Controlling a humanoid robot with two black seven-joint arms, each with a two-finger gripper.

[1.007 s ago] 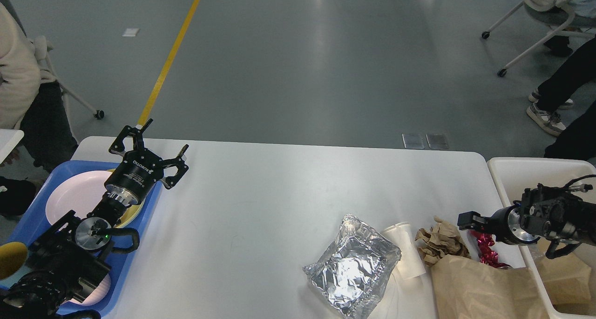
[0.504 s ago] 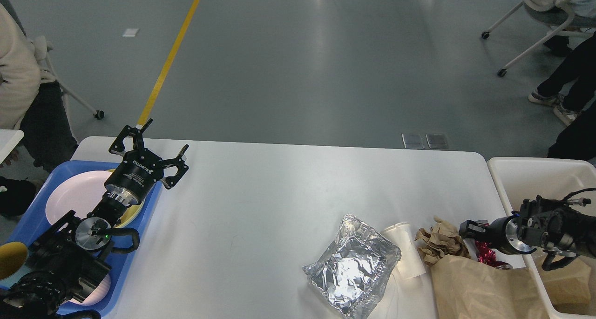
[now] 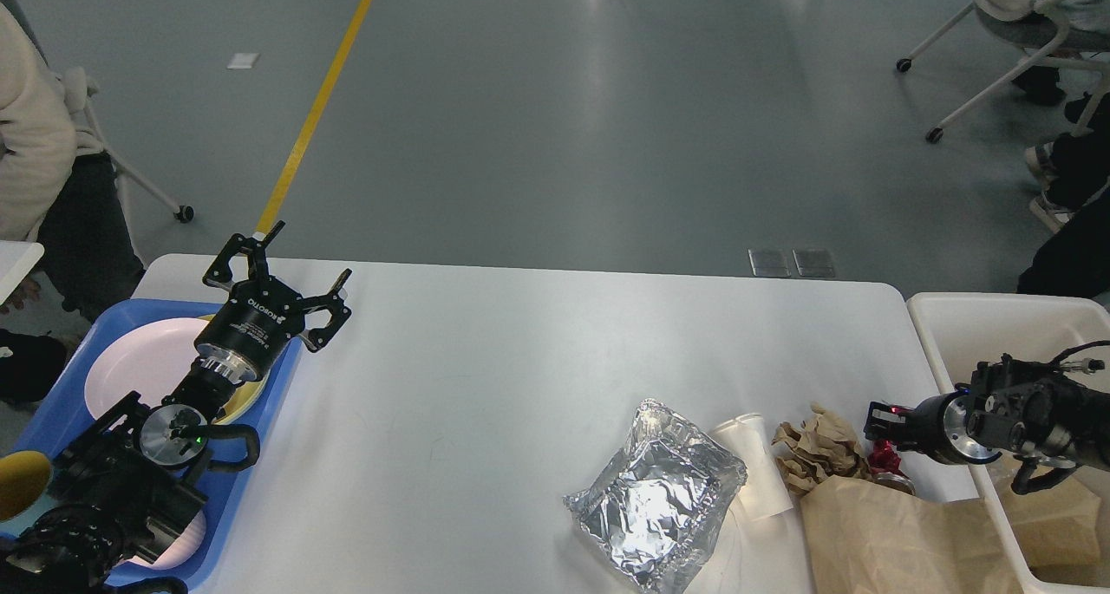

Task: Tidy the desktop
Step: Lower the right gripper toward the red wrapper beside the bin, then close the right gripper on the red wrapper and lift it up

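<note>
The right tool [image 3: 876,419] has dropped toward the crushed red can [image 3: 883,457] beside the crumpled paper [image 3: 819,448]; its fingers blur together, state unclear. The left tool [image 3: 293,275] stays spread beside the blue tray [image 3: 260,455] on the white surface [image 3: 520,360].

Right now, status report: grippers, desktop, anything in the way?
Left gripper open, hovering by blue tray. Right gripper at crushed red can, jaw state unclear. Desktop not tidy: foil bag, cup, crumpled paper, paper bag.

"ROBOTIQ" on left pincer [image 3: 286,269].
</note>
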